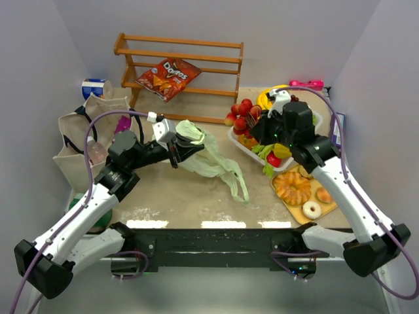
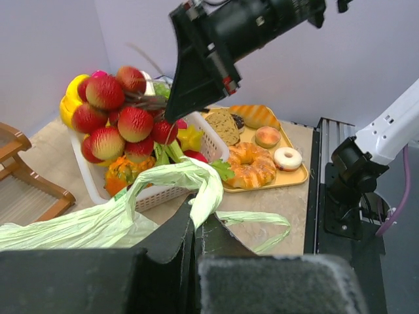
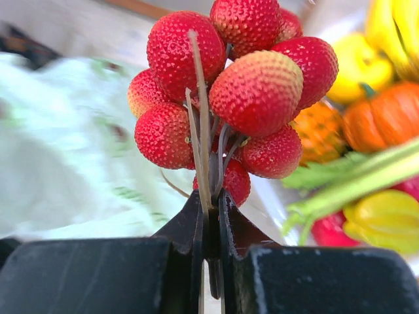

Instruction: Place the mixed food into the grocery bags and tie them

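Left pincer (image 1: 178, 149) clenched on the pale green bag (image 1: 213, 163), held over the tabletop (image 1: 196, 203). Farther back, right pincer (image 3: 211, 216) grasps the red fruit cluster (image 3: 236, 98) by its upright stems (image 3: 203, 150) (above the basket (image 1: 237, 139)); the bag lies to its left.

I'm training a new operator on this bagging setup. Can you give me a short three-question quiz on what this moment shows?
1. True or false: the right gripper is shut on the stems of the red fruit bunch.
2. Fill in: the chip packet lies on the wooden ____.
3. What does the left gripper hold? A) the chip packet B) the green plastic bag C) the red fruit bunch

Key: 1. True. 2. rack. 3. B.
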Controlling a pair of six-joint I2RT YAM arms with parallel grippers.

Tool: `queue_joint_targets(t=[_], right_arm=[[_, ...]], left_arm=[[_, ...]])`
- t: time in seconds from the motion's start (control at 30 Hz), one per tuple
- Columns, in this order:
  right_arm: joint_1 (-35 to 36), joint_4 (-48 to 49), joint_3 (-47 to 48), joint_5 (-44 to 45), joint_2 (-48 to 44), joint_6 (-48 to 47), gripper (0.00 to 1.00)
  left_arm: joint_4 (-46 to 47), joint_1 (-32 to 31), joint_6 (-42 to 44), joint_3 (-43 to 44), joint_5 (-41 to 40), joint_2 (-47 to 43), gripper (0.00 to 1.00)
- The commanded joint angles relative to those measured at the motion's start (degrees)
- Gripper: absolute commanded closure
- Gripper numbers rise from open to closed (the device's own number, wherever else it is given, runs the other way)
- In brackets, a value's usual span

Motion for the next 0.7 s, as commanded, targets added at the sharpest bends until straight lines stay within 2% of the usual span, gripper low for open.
queue_joint_targets(t=[0.0,0.23,0.3,0.5,0.67], right_arm=[[0.1,5.31,2.54,-16.47,-6.26,-0.07,1.0],[0.8,8.47,-2.72,-35.73,-9.86,2.3,1.0],[1.77,9.44,-4.22,-38.04,-10.57,2.39,1.0],[11.26,10.58,-6.43,-32.26,-8.65,1.87,1.0],[12.06,13.4,-6.43,-26.29,-5.48,5.38,1.0]], left_arm=[[3.39,1.9,-0.64,-0.08,-1.52,-1.68,1.0],[6.57,5.16,-5.04,-0.34,-1.61,-1.42,1.0],[6.65,5.16,-5.04,-0.43,-1.26,-1.24,1.0],[6.92,5.16,-4.87,-0.52,0.15,-0.71,1.0],[6.92,5.16,-4.08,-0.87,2.08,-0.98,1.0]])
